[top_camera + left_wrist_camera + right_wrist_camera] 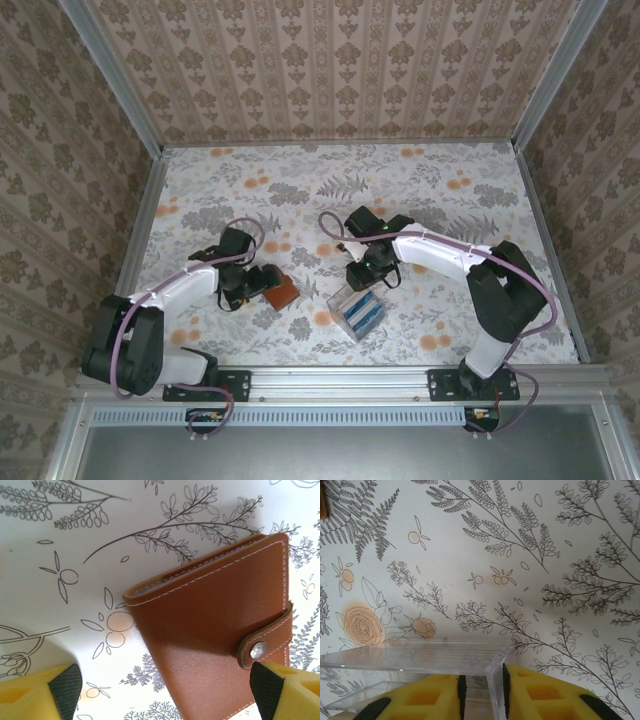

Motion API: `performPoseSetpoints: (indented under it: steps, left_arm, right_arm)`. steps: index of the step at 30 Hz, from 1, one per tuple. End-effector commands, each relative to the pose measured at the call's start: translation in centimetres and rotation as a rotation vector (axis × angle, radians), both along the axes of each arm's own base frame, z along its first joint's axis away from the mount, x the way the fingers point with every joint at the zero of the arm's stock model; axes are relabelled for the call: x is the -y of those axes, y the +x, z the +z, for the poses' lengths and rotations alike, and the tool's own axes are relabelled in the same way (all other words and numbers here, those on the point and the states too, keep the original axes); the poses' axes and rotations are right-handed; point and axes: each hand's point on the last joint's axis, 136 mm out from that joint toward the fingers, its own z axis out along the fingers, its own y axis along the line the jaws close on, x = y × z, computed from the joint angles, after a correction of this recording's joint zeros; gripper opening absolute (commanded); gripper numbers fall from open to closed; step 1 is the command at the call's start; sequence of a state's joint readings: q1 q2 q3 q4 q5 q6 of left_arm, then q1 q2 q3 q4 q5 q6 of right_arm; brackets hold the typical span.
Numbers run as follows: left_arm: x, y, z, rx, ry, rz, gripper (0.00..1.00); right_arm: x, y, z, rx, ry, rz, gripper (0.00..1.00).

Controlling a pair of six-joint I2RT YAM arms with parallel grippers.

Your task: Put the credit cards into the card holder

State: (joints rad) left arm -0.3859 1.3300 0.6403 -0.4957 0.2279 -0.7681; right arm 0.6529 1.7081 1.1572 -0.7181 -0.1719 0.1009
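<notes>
The card holder [283, 292], a reddish-brown leather wallet, lies shut on the floral table left of centre, its snap strap [260, 647] fastened. My left gripper [266, 281] is open just left of it; in the left wrist view the wallet [210, 630] reaches in between the spread yellow fingers of the gripper [165, 692], untouched. The light-blue credit cards [364, 311] lie in a clear tray [342, 304]. My right gripper [363, 281] sits at the tray's far end. In the right wrist view it [483, 687] is narrowed astride a tray wall [496, 680], which rests against the right pad.
Patterned walls close off the table at the back and both sides, with metal rails [140, 240] along the edges. Bare floral tabletop [330, 180] stretches behind both grippers. The arm bases stand at the near edge.
</notes>
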Motion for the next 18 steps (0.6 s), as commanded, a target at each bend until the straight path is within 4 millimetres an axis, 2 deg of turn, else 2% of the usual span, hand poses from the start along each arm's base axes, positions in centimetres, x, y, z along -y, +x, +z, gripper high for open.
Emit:
performPoseSetpoints:
  steps: [1, 4, 6, 11, 16, 18]
  left_arm:
    - [0.2, -0.2, 0.1, -0.005, -0.013, 0.006, 0.91]
    - [-0.2, -0.4, -0.2, -0.002, 0.003, 0.023, 0.91]
    - [0.0, -0.1, -0.3, 0.004, -0.016, 0.03, 0.9]
    - [0.3, -0.2, -0.2, 0.0, -0.026, 0.021, 0.9]
    - [1.2, -0.4, 0.3, -0.001, -0.08, 0.008, 0.9]
    - [1.3, -0.6, 0.4, 0.006, -0.09, 0.004, 0.91]
  right_arm:
    - [0.8, 1.1, -0.2, 0.07, -0.056, -0.006, 0.24]
    - [0.5, 2.2, 0.8, 0.119, -0.054, 0.008, 0.14]
    - [0.5, 2.9, 1.0, 0.168, -0.068, 0.06, 0.12]
    - [1.6, 6.6, 1.7, 0.344, -0.209, 0.228, 0.05]
    - [0.1, 10.3, 3.3, 0.414, -0.141, 0.366, 0.06]
    - [-0.7, 11.8, 3.5, 0.449, -0.12, 0.471, 0.06]
